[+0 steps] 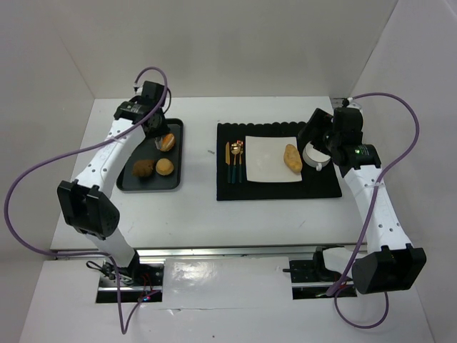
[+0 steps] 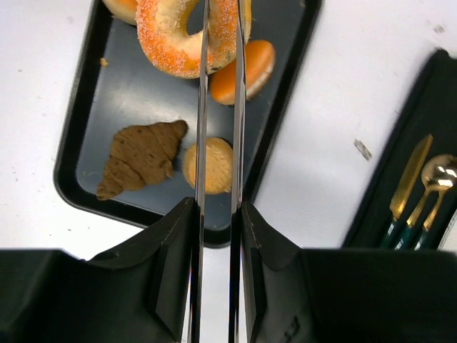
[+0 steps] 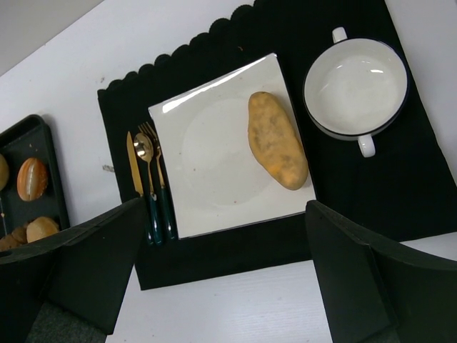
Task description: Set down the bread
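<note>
Here: sugared ring [image 2: 166,43], apparently pinched by one limb between thin, nearly closed fingers of left gripper [image 2: 221,28], above dark tray [image 2: 93,86] holding glazed bun [image 2: 246,68], tan bun [image 2: 214,166] and brown croissant-shaped piece [image 2: 139,157]. Oval roll [image 3: 277,139] lies on white plate [image 3: 207,164], right half. Right gripper [image 3: 225,214] spread, empty, above plate. Risks: ring pivots or slips from narrow hold; arms clash over plate; cutlery [image 3: 146,179] nudged.

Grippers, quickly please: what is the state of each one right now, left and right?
Left gripper: jaws closed on the sugared ring of bread.
Right gripper: jaws open, holding nothing.
</note>
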Controlling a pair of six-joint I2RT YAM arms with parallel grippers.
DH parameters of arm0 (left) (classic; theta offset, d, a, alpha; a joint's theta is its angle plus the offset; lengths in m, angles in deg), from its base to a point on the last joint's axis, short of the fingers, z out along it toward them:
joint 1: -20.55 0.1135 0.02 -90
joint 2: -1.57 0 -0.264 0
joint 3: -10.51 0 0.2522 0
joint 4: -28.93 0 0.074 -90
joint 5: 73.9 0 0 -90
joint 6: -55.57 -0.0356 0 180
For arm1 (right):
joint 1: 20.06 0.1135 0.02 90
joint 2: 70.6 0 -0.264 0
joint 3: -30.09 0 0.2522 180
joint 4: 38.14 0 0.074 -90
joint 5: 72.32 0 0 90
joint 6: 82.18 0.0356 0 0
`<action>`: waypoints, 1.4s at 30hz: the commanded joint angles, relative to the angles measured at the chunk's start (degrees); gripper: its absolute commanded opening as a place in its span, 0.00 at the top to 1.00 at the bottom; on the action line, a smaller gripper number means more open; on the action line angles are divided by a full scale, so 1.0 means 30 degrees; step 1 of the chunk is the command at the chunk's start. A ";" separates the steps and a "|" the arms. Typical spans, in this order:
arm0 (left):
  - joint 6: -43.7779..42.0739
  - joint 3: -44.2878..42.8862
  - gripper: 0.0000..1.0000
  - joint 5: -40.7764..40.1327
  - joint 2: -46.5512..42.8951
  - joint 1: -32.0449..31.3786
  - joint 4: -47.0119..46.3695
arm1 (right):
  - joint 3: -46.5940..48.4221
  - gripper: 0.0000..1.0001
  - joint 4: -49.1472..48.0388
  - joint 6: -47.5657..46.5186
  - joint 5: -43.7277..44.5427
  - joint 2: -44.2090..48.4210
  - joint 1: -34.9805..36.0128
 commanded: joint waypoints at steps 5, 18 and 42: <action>-0.0653 -0.2459 1.00 0.1189 -0.0298 -0.4089 -0.0368 | 0.0989 0.00 -0.0410 -0.0416 0.1184 0.0405 -0.0130; 0.0257 -0.7029 1.00 0.4240 0.5560 -1.0099 -0.1980 | 0.1401 0.00 0.0526 -0.0302 0.6283 0.3042 -0.0130; 0.0225 -0.8734 0.43 0.4301 0.6182 -1.1505 -0.2302 | 0.1225 0.00 0.0323 -0.0298 0.5349 0.2720 -0.0130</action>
